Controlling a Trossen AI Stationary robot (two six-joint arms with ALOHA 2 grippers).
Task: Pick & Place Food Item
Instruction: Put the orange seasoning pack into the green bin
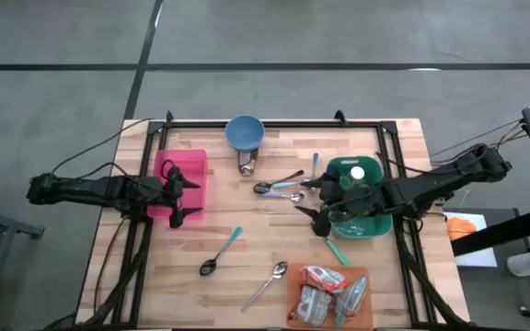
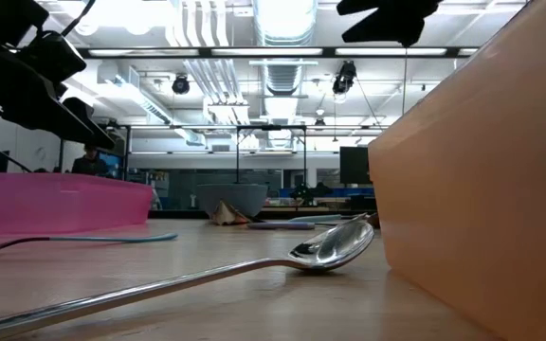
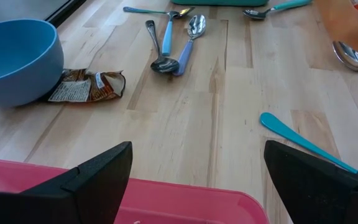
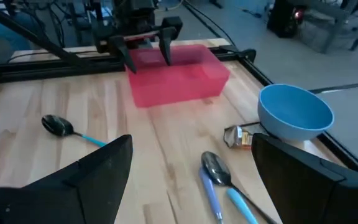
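A brown food packet [image 3: 86, 87] lies flat on the wooden table, its one end against the foot of the blue bowl [image 3: 11, 62]; the right wrist view shows the packet [image 4: 240, 137] too. More snack packets [image 1: 328, 292] lie in the orange tray [image 1: 294, 311] at the near right. The pink bin [image 1: 191, 165] stands at the left. My left gripper [image 1: 190, 197] hovers open above the pink bin's right rim [image 3: 185, 193], with nothing between its fingers. My right gripper [image 1: 313, 204] hangs open in the air, left of the green container [image 1: 368, 228], above the spoons, and holds nothing.
Several spoons lie scattered: a cluster [image 1: 279, 188] mid-table, a teal-handled one [image 1: 221, 253] and a steel one [image 1: 267, 283] nearer the front. The green container holds a white-capped item [image 1: 358, 174]. A black frame [image 1: 274, 122] runs along the table's far edge.
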